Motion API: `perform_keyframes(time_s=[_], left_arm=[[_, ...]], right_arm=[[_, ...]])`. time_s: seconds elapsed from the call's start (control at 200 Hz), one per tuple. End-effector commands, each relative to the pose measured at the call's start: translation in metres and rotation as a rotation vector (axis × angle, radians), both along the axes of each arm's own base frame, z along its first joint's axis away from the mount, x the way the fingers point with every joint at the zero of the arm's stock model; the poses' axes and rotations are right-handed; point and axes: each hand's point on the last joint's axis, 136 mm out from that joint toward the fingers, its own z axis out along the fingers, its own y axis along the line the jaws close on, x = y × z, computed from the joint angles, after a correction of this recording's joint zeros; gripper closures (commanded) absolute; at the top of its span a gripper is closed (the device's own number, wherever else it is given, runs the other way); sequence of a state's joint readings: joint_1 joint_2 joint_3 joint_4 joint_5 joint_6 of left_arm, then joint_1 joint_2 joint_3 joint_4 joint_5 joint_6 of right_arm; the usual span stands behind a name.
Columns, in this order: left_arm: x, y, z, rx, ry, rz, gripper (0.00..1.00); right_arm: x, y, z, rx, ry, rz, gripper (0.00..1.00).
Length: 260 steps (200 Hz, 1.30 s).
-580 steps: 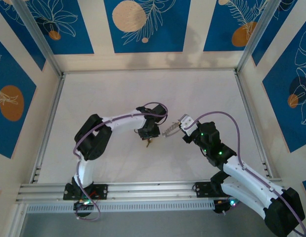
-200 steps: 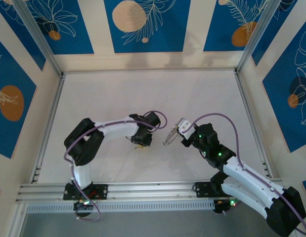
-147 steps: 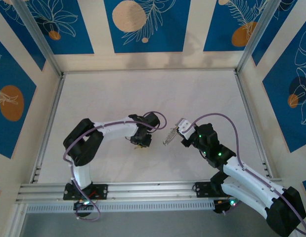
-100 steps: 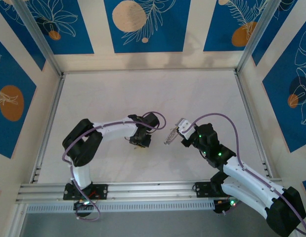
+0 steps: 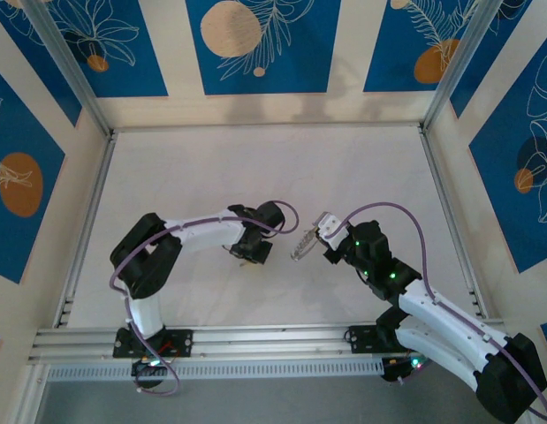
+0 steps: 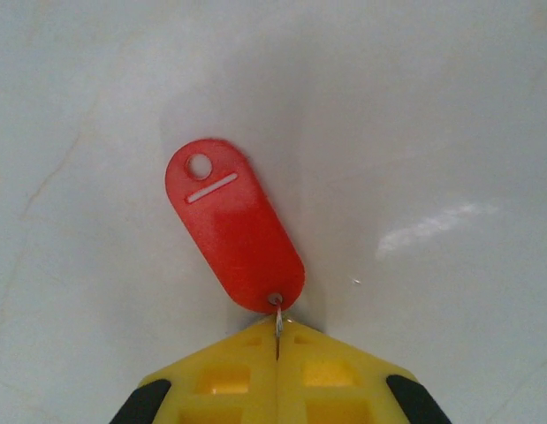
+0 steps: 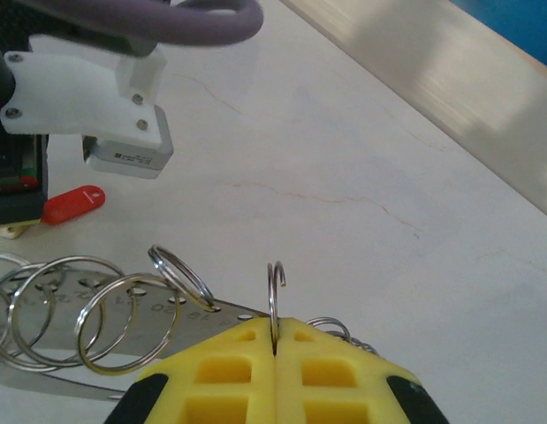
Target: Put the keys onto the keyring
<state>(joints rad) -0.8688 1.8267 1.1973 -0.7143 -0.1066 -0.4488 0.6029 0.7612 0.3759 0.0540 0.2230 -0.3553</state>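
A red plastic key tag [image 6: 233,234] with a hole and a slot lies on the white table. Its small metal loop is pinched between the yellow jaws of my left gripper [image 6: 277,331], which is shut on it. My right gripper [image 7: 275,327] is shut on the keyring [image 7: 272,291], a thin steel split ring with its open end standing up out of the jaws. The red tag [image 7: 74,203] also lies to the left in the right wrist view. In the top view the left gripper [image 5: 248,256] points down at the table and the right gripper [image 5: 310,237] points towards it from a short way off.
A flat metal strip with holes [image 7: 163,310] carries several more split rings [image 7: 180,276] just left of my right jaws. The left wrist's white camera housing [image 7: 123,115] hangs above the tag. Raised aluminium rails [image 5: 87,212] edge the table.
My left gripper has closed fully on the tag's loop. Since the earliest frame it has drawn down and left, away from the right gripper, which has barely shifted.
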Motion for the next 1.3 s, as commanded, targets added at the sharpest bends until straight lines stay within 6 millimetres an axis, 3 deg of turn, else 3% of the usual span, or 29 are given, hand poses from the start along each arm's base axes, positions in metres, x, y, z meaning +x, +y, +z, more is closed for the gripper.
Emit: perform_keyframes(time_s=[0.0,0.175,0.36,0.45,0.59,0.82,1.11,1.295], left_arm=[[0.008,-0.001,0.039,-0.040,-0.117,-0.168,1.00],[0.006,-0.011,0.097,-0.224,-0.381,-0.500,1.00],[-0.006,-0.017,0.132,-0.354,-0.560,-0.777,1.00],[-0.011,-0.016,0.139,-0.332,-0.606,-0.885,1.00],[-0.033,-0.019,0.143,-0.362,-0.665,-1.110,1.00],[-0.061,-0.026,0.143,-0.448,-0.751,-1.330,1.00],[-0.064,-0.034,0.145,-0.477,-0.850,-1.401,1.00],[-0.080,-0.036,0.147,-0.539,-0.885,-1.493,1.00]], right_arm=[[-0.002,0.013,0.021,0.029,-0.015,0.062,1.00],[-0.016,0.031,0.037,0.063,-0.025,0.177,1.00],[-0.033,0.048,0.025,0.055,0.089,0.311,1.00],[-0.043,0.057,0.021,0.048,0.132,0.384,1.00],[-0.062,0.067,0.015,0.019,0.192,0.501,1.00],[-0.096,0.083,0.005,-0.039,0.262,0.698,1.00],[-0.106,0.101,-0.005,-0.065,0.376,0.793,1.00],[-0.104,0.112,-0.003,-0.039,0.384,0.827,1.00]])
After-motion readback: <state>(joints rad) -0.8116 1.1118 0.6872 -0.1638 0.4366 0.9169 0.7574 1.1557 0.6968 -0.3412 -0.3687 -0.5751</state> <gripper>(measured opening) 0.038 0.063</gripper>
